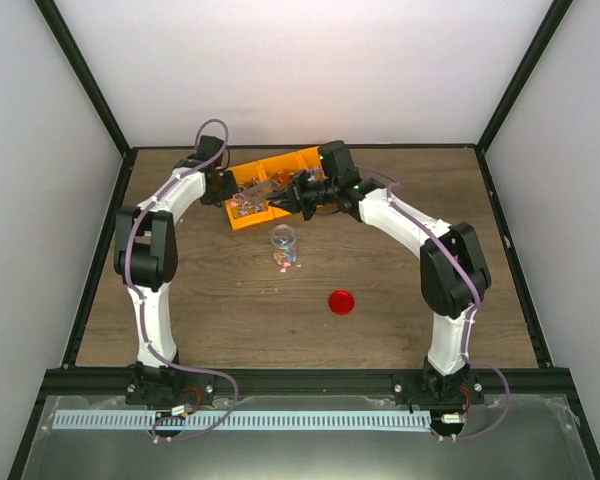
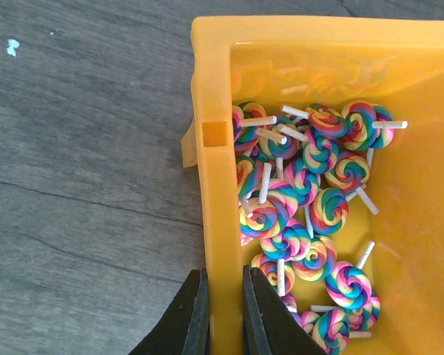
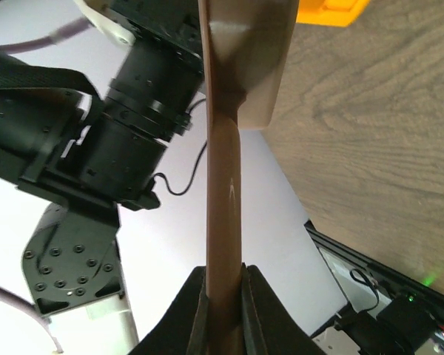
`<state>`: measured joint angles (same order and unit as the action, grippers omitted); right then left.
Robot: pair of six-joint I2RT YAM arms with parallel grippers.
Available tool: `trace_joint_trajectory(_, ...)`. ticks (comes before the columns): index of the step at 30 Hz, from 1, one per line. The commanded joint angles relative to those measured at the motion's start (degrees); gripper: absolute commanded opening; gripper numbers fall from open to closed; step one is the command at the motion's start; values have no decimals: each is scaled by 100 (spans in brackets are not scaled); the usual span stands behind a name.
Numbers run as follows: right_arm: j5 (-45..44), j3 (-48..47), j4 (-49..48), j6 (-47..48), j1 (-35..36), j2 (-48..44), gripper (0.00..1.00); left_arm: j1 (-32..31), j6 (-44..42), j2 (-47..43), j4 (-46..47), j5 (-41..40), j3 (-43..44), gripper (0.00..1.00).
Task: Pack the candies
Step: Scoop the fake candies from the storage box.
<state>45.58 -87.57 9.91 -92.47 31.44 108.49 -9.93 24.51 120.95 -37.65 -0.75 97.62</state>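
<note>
Candies (image 2: 303, 214), tiny rainbow-swirl lollipops: heaped in orange plastic bin (image 2: 318, 29). Left gripper (image 2: 223, 277) clamped on bin wall, likely steadying it; right gripper (image 3: 223, 274) clenched round brown plastic scoop (image 3: 226, 148), presumably for ladling into small clear jar (image 1: 283, 243).

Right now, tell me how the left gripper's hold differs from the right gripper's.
The left gripper clamps the side wall of the orange bin, one finger outside, one inside beside the lollipop candies. The right gripper clamps a brown scoop by its slim handle. The left's hold is on something resting on the table, while the right's scoop looks lifted over the bin. Both are shut on something.
</note>
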Motion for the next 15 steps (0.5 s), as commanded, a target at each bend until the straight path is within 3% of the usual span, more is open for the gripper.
trace_joint_trajectory(1,187,59,130,-193,168,-21,1,-100,-97,-206,-218,118,-333,4)
trace_joint_trajectory(7,186,147,366,-186,346,-22,1,-139,-65,-448,-200,219,-574,4)
trace_joint_trajectory(13,123,515,17,-531,385,-46,1,-145,-87,-522,-249,244,-588,4)
trace_joint_trajectory(15,118,616,-205,-691,389,-21,1,-141,-98,-562,-271,202,-591,10)
